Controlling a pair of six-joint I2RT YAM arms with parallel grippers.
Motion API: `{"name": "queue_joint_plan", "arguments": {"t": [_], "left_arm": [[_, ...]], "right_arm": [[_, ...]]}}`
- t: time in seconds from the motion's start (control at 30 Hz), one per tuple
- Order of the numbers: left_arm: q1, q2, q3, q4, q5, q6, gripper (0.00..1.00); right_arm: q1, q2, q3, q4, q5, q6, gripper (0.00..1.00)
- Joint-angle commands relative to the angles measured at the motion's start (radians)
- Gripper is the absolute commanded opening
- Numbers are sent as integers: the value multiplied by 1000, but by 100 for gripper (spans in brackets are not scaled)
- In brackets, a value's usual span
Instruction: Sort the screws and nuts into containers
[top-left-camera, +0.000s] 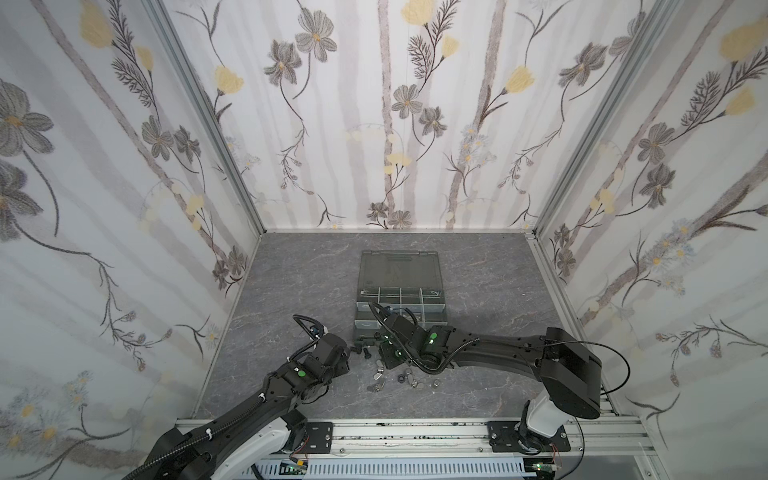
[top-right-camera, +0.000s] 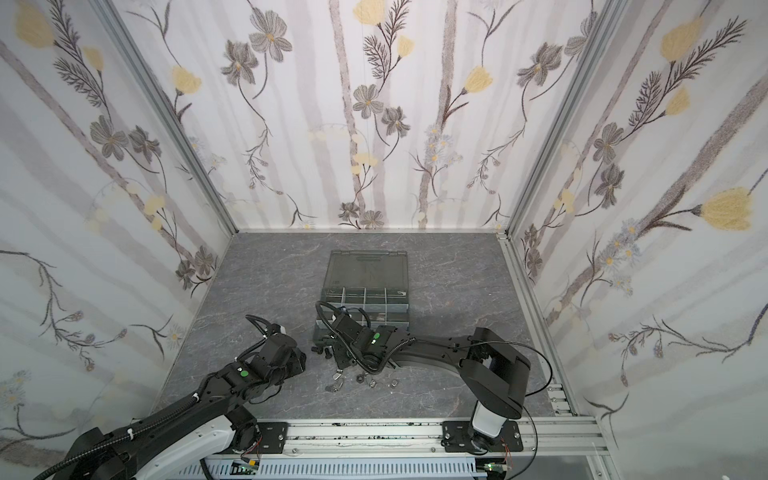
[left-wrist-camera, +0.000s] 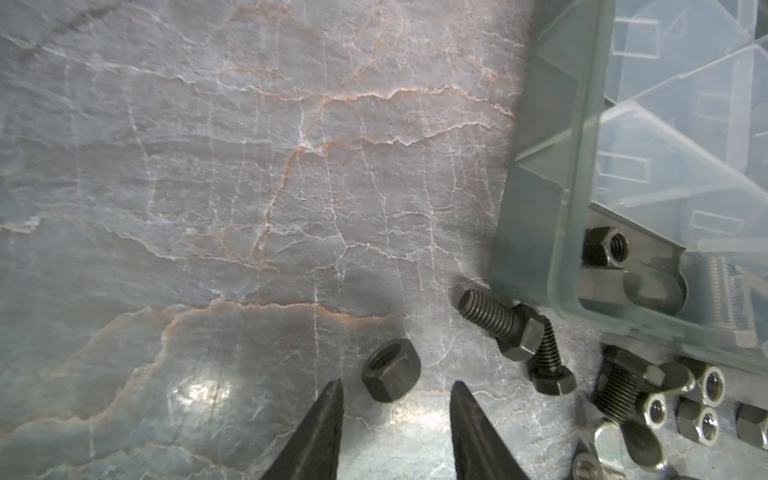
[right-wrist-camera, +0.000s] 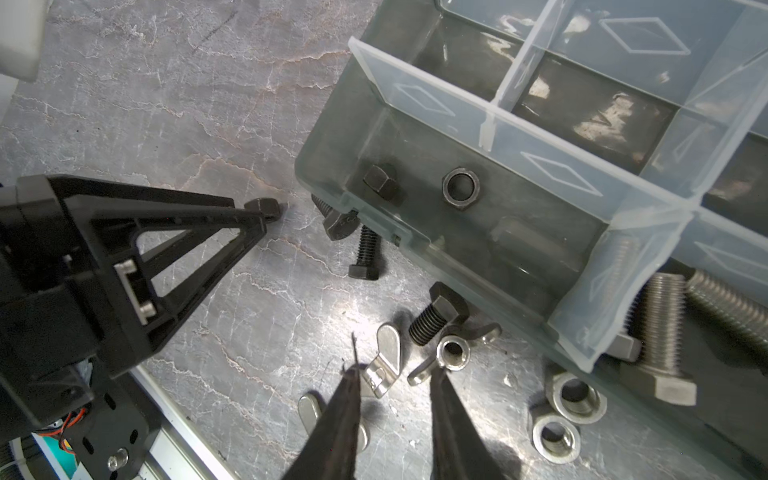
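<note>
Item: black hex nut, loose on the grey marbled desk, near a corner of the organizer box. Grasping parts: left end effector, jaws part-open, straddling that nut without gripping it; right end effector, jaws part-open over silver wing nuts, nothing clamped. Stock: two black nuts in the corner compartment; black screws and silver nuts on the desk beside the box wall. Hazards, as judged: the nut sits at the jaws' very ends, so an off-centre close may squirt it into the screws; overlapping wing nuts may lift together; both arms crowd one corner, risking contact.
</note>
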Motion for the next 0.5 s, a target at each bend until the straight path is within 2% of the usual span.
{"name": "queue_joint_plan", "arguments": {"t": [0.0,0.47], "left_arm": [[0,29,20,18,-28,17,45],[-2,172,64,54,-41,58,45]], "right_arm": [[1,-8,-4,47,-5,17,31],[1,-8,-14,43,-9,14,31]]}}
